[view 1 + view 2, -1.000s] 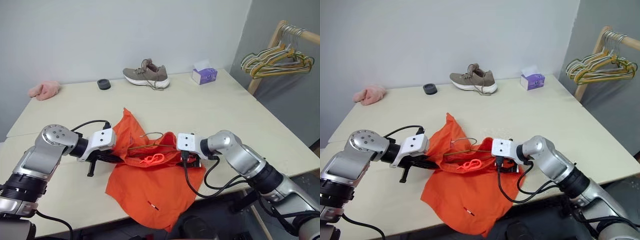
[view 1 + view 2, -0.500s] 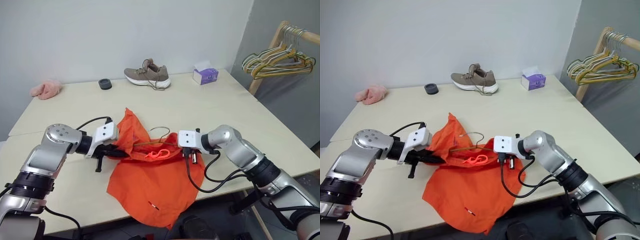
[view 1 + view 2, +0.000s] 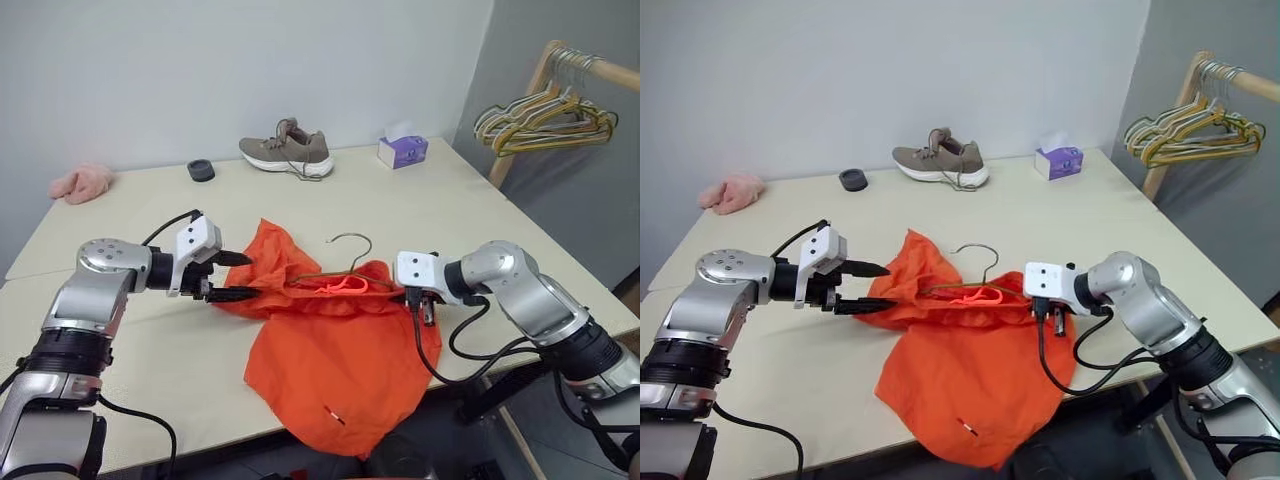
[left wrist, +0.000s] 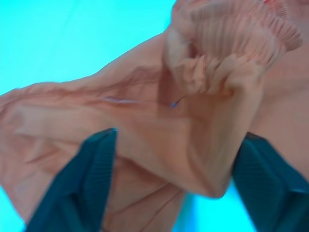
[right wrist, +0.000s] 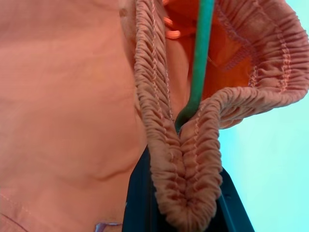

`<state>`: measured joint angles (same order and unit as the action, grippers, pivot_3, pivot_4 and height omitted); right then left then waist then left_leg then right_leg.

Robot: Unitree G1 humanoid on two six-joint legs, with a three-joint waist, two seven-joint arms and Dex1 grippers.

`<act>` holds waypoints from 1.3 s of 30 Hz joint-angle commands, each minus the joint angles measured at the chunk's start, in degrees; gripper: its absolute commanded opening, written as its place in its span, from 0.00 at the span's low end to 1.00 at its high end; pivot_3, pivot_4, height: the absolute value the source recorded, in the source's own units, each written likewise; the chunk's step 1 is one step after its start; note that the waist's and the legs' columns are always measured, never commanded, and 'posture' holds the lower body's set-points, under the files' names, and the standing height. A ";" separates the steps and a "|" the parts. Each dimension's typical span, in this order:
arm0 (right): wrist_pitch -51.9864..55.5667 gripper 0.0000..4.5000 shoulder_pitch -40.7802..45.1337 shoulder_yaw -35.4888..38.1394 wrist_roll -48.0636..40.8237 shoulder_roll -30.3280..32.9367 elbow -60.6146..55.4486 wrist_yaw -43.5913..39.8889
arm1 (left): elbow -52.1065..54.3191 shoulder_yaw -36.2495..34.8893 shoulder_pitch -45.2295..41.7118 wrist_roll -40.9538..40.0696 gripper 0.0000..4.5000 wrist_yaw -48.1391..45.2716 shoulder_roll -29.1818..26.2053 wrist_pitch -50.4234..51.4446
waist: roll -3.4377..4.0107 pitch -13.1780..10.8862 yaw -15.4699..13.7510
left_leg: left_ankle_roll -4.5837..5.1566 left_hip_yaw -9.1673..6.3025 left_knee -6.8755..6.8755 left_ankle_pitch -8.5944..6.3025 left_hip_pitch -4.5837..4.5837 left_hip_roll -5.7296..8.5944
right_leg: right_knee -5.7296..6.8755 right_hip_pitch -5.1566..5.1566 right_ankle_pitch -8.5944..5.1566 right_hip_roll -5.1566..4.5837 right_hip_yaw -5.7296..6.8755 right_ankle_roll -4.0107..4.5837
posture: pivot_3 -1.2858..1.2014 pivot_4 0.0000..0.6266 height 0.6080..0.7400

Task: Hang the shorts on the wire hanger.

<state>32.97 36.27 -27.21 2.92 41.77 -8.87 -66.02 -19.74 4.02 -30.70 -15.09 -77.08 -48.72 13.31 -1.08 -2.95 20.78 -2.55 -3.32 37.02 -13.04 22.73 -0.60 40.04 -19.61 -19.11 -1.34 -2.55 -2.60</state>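
Head view: shorts drape over the surface's near edge, hanger threaded through the waistband. Left gripper stands apart beside the fabric.

Left wrist: its fingers flank cloth, gripping nothing.

Right wrist: right gripper pinches the waistband; if that slips, the shorts could slide off.

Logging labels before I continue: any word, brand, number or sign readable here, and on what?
No text can be read.
Shorts: small white tag, too small to read.
Tissue box: print too small to read.
Shoe: no legible brand.
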 commanded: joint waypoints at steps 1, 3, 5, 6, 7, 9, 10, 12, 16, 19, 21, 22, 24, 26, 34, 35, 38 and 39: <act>2.71 0.00 -0.15 2.66 -1.97 0.60 -2.01 -0.74 | 0.68 -3.10 -1.84 -1.61 0.82 1.07 0.48 0.29 | 0.00 0.00 0.10 | 0.00 0.00 0.00 0.00 0.00 0.00 | 0.00 0.00 0.00 0.00 0.00 0.00 | 0.37 0.00 1.00; 4.75 0.00 -0.59 3.46 -2.83 0.92 -1.85 -0.93 | 1.38 -3.77 -1.34 -2.46 0.82 1.42 0.63 1.37 | 0.00 0.00 0.17 | 0.00 0.00 -0.01 0.00 0.00 -0.01 | 0.00 -0.01 0.00 0.00 0.00 0.00 | 0.37 0.00 1.00; 6.76 0.00 -1.21 4.80 -4.07 1.84 -1.57 -1.12 | 1.85 -4.63 -0.61 -2.79 0.82 1.83 0.26 2.23 | 0.00 0.00 0.23 | 0.00 -0.01 -0.03 0.00 0.01 -0.03 | 0.00 -0.01 0.00 0.00 0.01 0.00 | 0.36 0.00 1.00; 7.50 0.00 -1.52 5.46 -4.58 2.42 -1.44 -1.20 | 1.75 -5.04 -0.44 -2.80 0.82 2.38 0.08 2.62 | 0.00 0.00 0.24 | 0.00 -0.01 -0.03 0.00 0.01 -0.03 | 0.00 -0.02 0.00 0.00 0.01 0.00 | 0.36 0.00 1.00; 8.18 0.00 -1.92 6.21 -5.09 3.08 -1.36 -1.19 | 1.68 -5.47 -0.36 -2.81 0.82 3.06 0.05 2.99 | 0.00 0.00 0.24 | 0.00 -0.01 -0.03 0.00 0.01 -0.02 | 0.00 -0.01 0.00 0.00 0.01 0.00 | 0.37 0.00 1.00; 10.29 0.00 -3.14 8.74 -6.63 4.55 -1.25 -0.64 | 1.64 -6.64 -0.31 -3.21 0.90 4.34 0.35 3.82 | 0.00 0.00 0.20 | 0.00 0.00 -0.02 0.00 0.01 0.00 | 0.00 -0.01 0.00 -0.02 0.01 0.00 | 0.37 0.00 1.00; 11.48 0.00 -3.82 10.04 -7.43 5.16 -1.44 -0.33 | 2.24 -7.01 -0.10 -3.61 0.94 4.52 0.53 4.40 | 0.00 0.00 0.17 | 0.00 0.00 -0.02 0.00 0.01 0.00 | 0.00 0.00 0.00 -0.02 0.01 0.00 | 0.37 0.00 1.00; 15.12 0.00 -5.78 13.77 -9.81 6.05 -2.52 0.84 | 6.69 -7.20 0.99 -6.14 1.00 3.96 1.10 7.97 | -0.02 0.01 0.10 | 0.00 0.01 -0.01 0.00 0.01 0.02 | 0.00 0.01 0.00 -0.04 0.01 0.00 | 0.37 0.00 1.00; 20.42 0.00 -10.56 20.55 -13.00 7.32 -5.36 4.00 | 17.77 -6.25 3.27 -12.85 1.00 2.07 1.91 17.33 | -0.02 0.01 -0.13 | 0.00 0.00 -0.02 0.00 0.04 0.02 | -0.04 0.02 -0.01 -0.04 0.01 -0.01 | 0.36 0.00 1.00; 27.60 0.00 -15.98 28.11 -16.60 6.94 -9.72 7.16 | 24.60 -5.22 2.89 -18.37 1.00 2.44 4.08 24.01 | -0.01 0.01 -0.12 | 0.00 0.02 -0.03 0.00 0.05 0.00 | -0.04 0.01 -0.04 0.00 0.00 -0.07 | 0.35 0.00 1.00; 32.52 0.00 -18.87 32.63 -18.93 6.49 -12.24 9.08 | 27.26 -4.82 1.89 -21.24 1.00 3.36 5.89 27.54 | 0.01 0.02 -0.11 | 0.00 0.04 -0.02 0.00 0.04 0.03 | -0.03 0.04 -0.13 0.09 0.00 -0.23 | 0.35 0.00 1.00; 34.95 0.00 -19.98 34.65 -19.98 6.35 -13.17 10.03 | 28.20 -4.50 1.36 -22.18 1.00 3.71 6.71 28.66 | 0.01 0.03 -0.03 | 0.00 0.06 -0.01 0.00 0.03 0.04 | -0.04 0.06 -0.14 0.14 -0.02 -0.24 | 0.35 0.00 1.00; 38.22 0.00 -21.44 37.49 -21.59 6.23 -14.47 11.72 | 29.47 -4.00 0.64 -23.20 1.00 4.22 7.74 29.84 | 0.02 0.03 0.23 | 0.00 0.10 0.02 0.00 -0.02 0.06 | -0.04 0.12 -0.14 0.18 -0.07 -0.25 | 0.34 0.00 1.00; 43.71 0.00 -22.95 44.03 -22.35 5.19 -15.62 14.61 | 30.25 -2.63 -1.73 -24.33 1.00 5.75 11.11 30.45 | 0.01 0.03 0.70 | 0.00 0.18 0.02 0.00 -0.13 0.04 | -0.06 0.20 -0.15 0.23 -0.14 -0.26 | 0.34 0.00 1.00; 54.80 0.00 -27.70 57.40 -22.40 6.21 -18.41 22.37 | 28.58 2.86 -6.76 -18.84 1.00 11.78 22.21 23.12 | 0.15 0.15 2.73 | 0.05 0.39 -0.01 0.02 -0.24 0.06 | -0.21 0.32 -0.16 0.26 -0.23 -0.28 | 0.31 0.00 1.00; 56.00 0.00 -27.85 59.26 -21.84 6.36 -18.35 23.57 | 28.27 3.93 -7.28 -17.46 1.00 12.02 23.81 20.37 | 0.17 0.17 3.12 | 0.05 0.37 -0.03 0.02 -0.24 0.06 | -0.21 0.33 -0.16 0.26 -0.26 -0.28 | 0.31 0.00 1.00; 56.43 0.00 -28.88 63.34 -20.32 6.79 -17.78 26.85 | 27.13 4.79 -8.73 -14.80 1.00 14.83 29.32 13.73 | 0.20 0.18 4.26 | 0.05 0.48 -0.02 0.02 -0.26 0.10 | -0.23 0.34 -0.17 0.25 -0.27 -0.29 | 0.30 0.00 1.00; 55.98 0.00 -28.99 64.10 -19.96 6.89 -17.60 27.94 | 26.59 4.62 -9.11 -13.84 1.00 16.18 31.04 11.64 | 0.19 0.19 4.60 | 0.05 0.52 -0.01 0.02 -0.27 0.11 | -0.31 0.38 -0.17 0.24 -0.25 -0.29 | 0.30 0.00 1.00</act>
<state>89.57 6.79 33.62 -18.28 47.41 -25.08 -39.94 6.93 9.10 -37.95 -30.23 -62.85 -18.48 28.93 -0.90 -2.77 25.38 -2.49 -2.80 37.00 -13.03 22.47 -0.49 39.62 -19.19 -19.26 -1.11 -2.79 -2.91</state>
